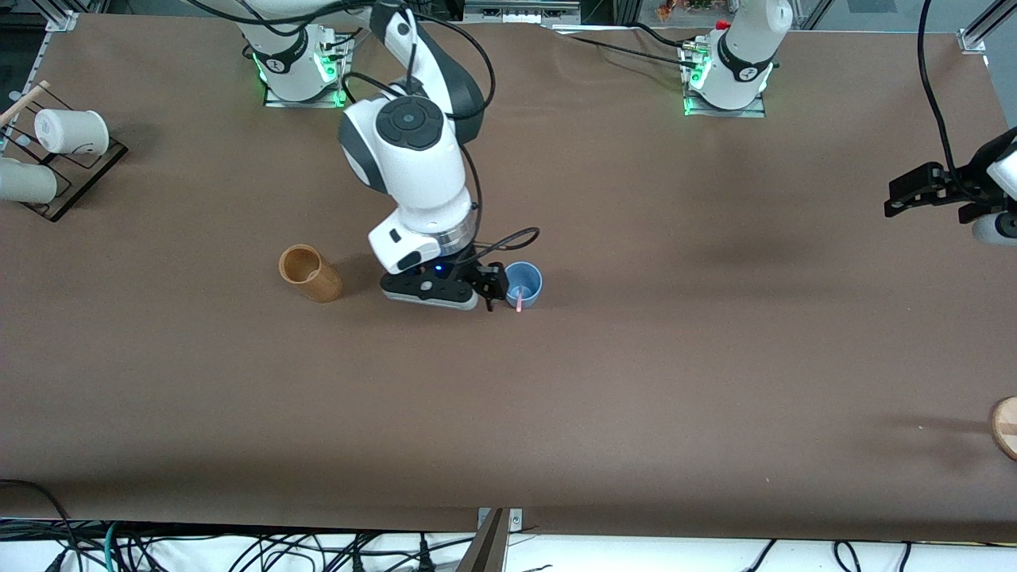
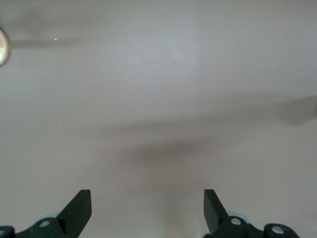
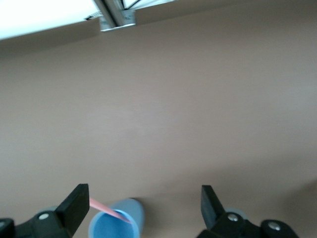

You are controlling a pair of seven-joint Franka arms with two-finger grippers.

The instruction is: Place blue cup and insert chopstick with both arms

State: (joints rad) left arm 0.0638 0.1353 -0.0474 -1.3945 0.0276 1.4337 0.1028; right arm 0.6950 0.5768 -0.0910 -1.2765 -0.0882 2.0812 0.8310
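Blue cup (image 1: pixel 523 284) stands upright on the bench (image 1: pixel 636 357) mid-table, toward the right arm's end, w/ the chopstick (image 1: pixel 519 301) already in it — pink stick leaning against the rim on the front-camera side, long axis tilted, not vertical. In the right wrist view the cup (image 3: pixel 117 222) and stick (image 3: pixel 108 211) sit low in the gap by one finger.

Right gripper (image 1: pixel 494 287) is well above the cup's height, on the side toward the brown wooden cup (image 1: pixel 310 273); fingers spread, pinching nothing, apart from the stick. Key relation: stick lies well below the fingers, toward the left arm's end, so any sideways move that way at this height would clear the cup.

Left gripper (image 1: pixel 914 193) waits well apart at its own end, over bare bench — fingers spread, empty. Right arm is by far the nearer.

Insertion looks done, judging from this.
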